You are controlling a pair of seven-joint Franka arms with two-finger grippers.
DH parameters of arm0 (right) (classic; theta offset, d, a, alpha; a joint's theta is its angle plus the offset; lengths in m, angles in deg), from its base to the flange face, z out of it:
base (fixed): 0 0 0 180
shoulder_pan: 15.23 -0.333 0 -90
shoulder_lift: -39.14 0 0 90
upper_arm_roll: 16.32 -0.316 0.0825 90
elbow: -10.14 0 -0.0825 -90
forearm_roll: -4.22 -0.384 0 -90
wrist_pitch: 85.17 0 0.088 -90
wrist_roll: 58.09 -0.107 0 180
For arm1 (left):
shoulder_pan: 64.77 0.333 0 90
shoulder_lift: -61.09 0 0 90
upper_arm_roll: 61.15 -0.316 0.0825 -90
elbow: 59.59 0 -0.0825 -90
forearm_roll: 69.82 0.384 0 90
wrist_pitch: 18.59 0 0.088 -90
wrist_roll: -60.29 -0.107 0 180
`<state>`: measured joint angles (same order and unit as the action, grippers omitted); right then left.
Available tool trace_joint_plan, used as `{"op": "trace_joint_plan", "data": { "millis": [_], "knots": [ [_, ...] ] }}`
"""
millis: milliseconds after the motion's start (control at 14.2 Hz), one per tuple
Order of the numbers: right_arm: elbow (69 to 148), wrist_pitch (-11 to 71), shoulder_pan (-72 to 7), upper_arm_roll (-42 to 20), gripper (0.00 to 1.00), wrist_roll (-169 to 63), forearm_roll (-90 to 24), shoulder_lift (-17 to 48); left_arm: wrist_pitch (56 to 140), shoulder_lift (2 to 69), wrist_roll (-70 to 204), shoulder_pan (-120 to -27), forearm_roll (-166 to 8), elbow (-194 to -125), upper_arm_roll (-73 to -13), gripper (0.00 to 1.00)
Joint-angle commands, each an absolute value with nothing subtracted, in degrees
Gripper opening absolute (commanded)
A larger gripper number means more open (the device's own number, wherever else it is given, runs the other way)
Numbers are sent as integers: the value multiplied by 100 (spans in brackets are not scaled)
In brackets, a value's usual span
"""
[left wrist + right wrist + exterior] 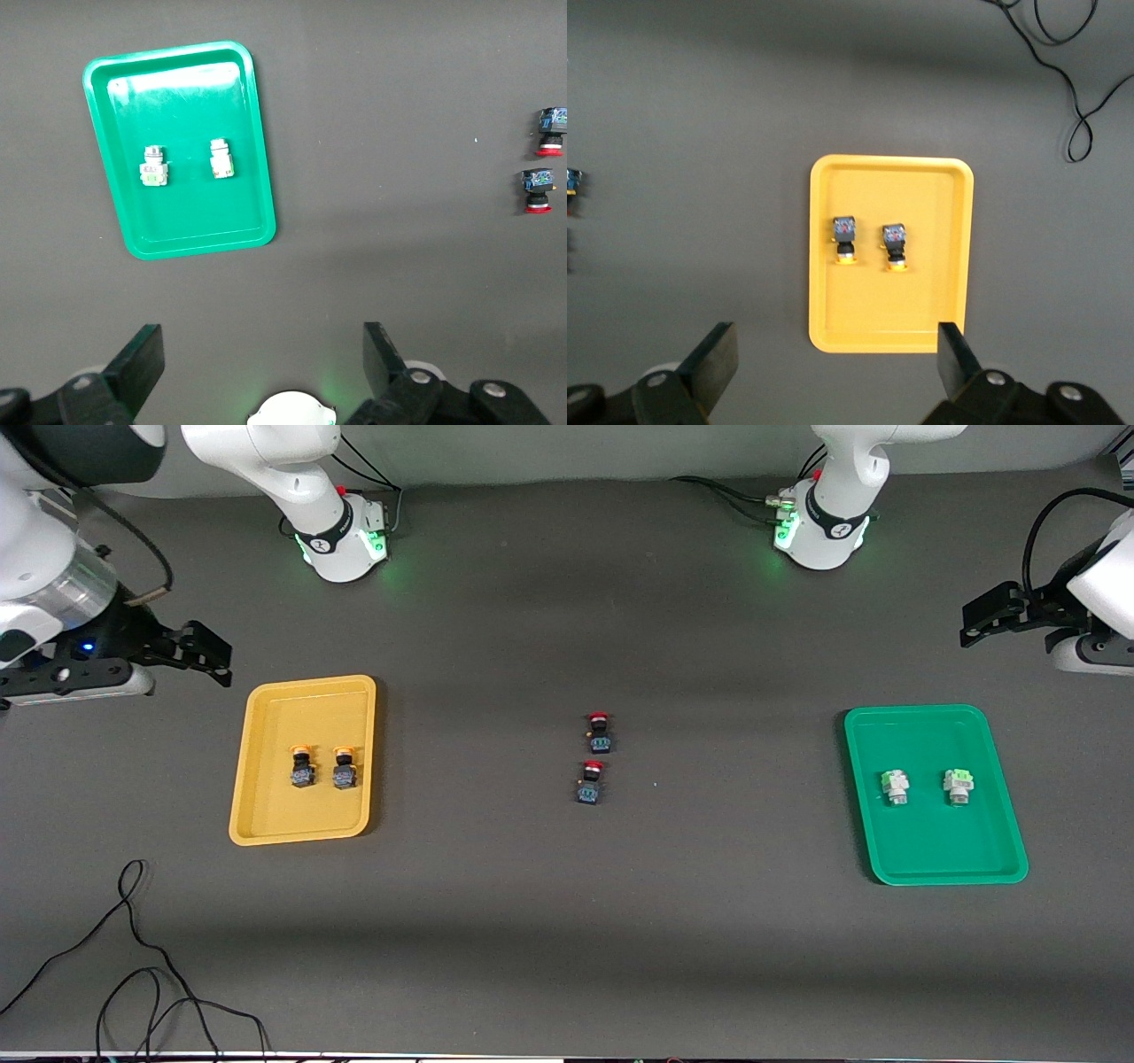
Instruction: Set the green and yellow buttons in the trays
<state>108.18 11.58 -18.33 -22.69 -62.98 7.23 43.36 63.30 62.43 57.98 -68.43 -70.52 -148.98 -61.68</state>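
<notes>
We see little left to go wrong: only a careless sweep could knock the two red buttons (595, 756), lying mid-table between the trays. Counted: two yellow buttons (322, 767) in the yellow tray (266, 815), two green buttons (927, 786) in the green tray (939, 864). Our left gripper (1010, 615) and right gripper (190, 654) both hang empty, jaws spread, up-table of their trays.

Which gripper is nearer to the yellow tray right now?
The right gripper: it hovers open just off the yellow tray at the right arm's end. The left gripper, also open, is by the green tray.
</notes>
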Motion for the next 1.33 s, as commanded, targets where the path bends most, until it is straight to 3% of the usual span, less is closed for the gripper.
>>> {"op": "trace_joint_plan", "data": {
  "millis": [0,492,1264],
  "knots": [
    [10358,1125,-1760,-2344,100,-6407,819,4073,6403,6285,5880,-6917,-7105,-14959,-6238,100],
    [9566,474,-1646,-2282,100,-6477,704,3845,6429,6294,5880,-6925,-7105,-14941,-6238,100],
    [9609,465,-1646,-2247,100,-6504,712,3835,6429,6294,5880,-6943,-7105,-14941,-6238,100]
  ]
}}
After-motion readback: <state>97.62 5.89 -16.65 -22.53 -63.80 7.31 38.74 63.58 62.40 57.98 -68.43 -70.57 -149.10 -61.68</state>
